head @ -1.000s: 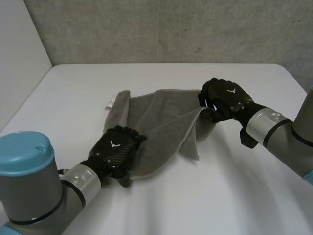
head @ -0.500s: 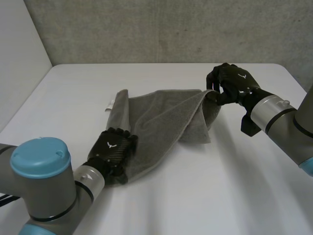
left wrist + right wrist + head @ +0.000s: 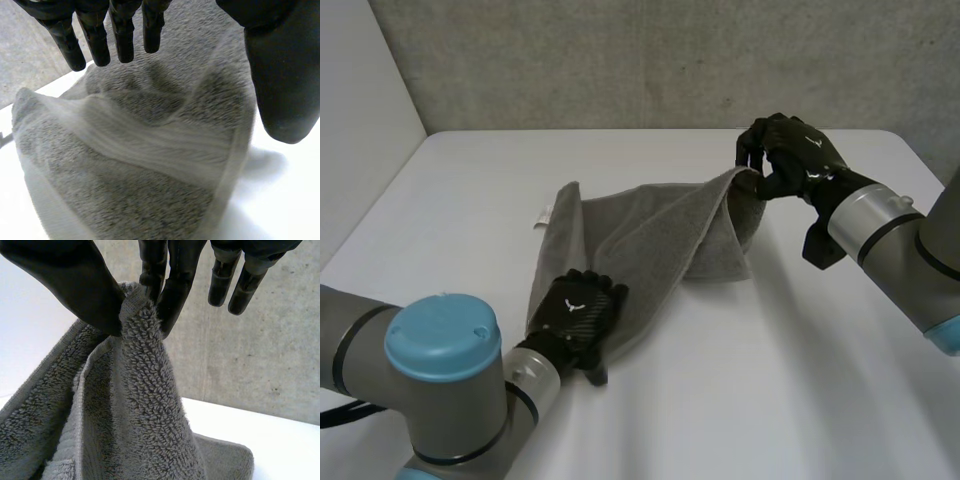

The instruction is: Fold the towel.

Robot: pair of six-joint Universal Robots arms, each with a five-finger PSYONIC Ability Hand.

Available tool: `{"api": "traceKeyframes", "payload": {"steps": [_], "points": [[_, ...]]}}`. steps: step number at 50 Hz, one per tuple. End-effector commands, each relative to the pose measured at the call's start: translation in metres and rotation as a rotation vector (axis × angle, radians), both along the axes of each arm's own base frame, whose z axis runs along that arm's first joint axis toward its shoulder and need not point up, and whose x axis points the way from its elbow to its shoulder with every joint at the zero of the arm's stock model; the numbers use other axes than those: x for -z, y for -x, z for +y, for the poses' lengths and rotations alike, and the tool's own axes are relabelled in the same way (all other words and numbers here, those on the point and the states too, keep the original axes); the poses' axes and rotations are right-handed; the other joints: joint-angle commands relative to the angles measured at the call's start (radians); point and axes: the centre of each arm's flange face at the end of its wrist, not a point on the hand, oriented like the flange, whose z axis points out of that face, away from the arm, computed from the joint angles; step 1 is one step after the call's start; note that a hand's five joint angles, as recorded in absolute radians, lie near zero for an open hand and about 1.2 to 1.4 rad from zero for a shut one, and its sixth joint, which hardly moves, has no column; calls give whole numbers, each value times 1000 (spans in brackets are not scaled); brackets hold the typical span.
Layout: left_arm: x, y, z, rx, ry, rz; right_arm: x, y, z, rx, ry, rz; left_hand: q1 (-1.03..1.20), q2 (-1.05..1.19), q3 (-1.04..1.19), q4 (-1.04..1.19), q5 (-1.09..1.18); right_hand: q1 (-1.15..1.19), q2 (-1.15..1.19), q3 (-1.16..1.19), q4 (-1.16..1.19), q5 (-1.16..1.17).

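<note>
In the head view the grey towel (image 3: 650,240) lies on the white table (image 3: 770,390), stretched between the two hands. The left hand (image 3: 575,312) rests palm-down on its near end. The right hand (image 3: 790,160) holds the far corner raised off the table, and the cloth slopes down from it in a fold. In the left wrist view the left hand (image 3: 122,35) has straight, spread fingers with nothing gripped; the rumpled towel (image 3: 140,165) lies under the palm and beyond the fingertips, and the thumb stands beside its edge. In the right wrist view the right hand (image 3: 75,280) pinches the towel (image 3: 145,405) corner between thumb and fingers, and the cloth hangs below them.
</note>
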Motion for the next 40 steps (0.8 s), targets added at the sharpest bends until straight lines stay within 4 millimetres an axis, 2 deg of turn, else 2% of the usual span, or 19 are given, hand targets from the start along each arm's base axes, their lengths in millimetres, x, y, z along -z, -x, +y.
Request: {"api": "traceKeyframes", "payload": {"steps": [1, 8, 17, 23, 26, 28, 29, 31, 38, 40], "points": [[-3, 10, 10, 1, -3, 38, -2, -3, 0, -9, 9, 1, 3, 20, -42, -51, 7, 122, 53, -33, -58, 69], [-4, 14, 1, -68, 42, 41, 0, -3, 0, -8, 1, 1, 6, 22, -42, -51, 10, 122, 53, -33, -58, 69], [12, 22, -7, -123, 85, 24, 0, -3, 1, -8, 0, -1, 97, 113, -42, -51, 101, 122, 53, -33, -58, 69], [16, 20, -9, -151, 84, 11, -1, -2, 1, -8, 4, -2, 141, 158, -42, -51, 145, 122, 53, -33, -58, 69], [15, 19, -8, -152, 85, 12, -1, -2, 1, -8, 4, -2, 253, 269, -42, -51, 256, 122, 53, -33, -58, 69], [12, 18, -10, -159, 91, 17, -1, -2, 1, -8, 3, -3, 466, 482, -42, -51, 469, 122, 53, -33, -58, 69], [12, 18, -10, -159, 91, 17, -1, -2, 1, -8, 3, -3, 467, 483, -42, -51, 471, 122, 53, -33, -58, 69], [5, 15, -12, -171, 100, 25, -1, -1, 0, -3, 3, -2, 736, 752, -42, -51, 740, 122, 53, -33, -58, 69], [-6, 3, -22, -214, 116, 37, -2, 3, -3, 5, 6, 2, 767, 783, -42, -51, 770, 122, 53, -33, -58, 69], [-14, -6, -29, -243, 129, 44, -2, 3, -3, 2, 6, 5, 761, 777, -42, -51, 764, 122, 53, -33, -58, 69]]}}
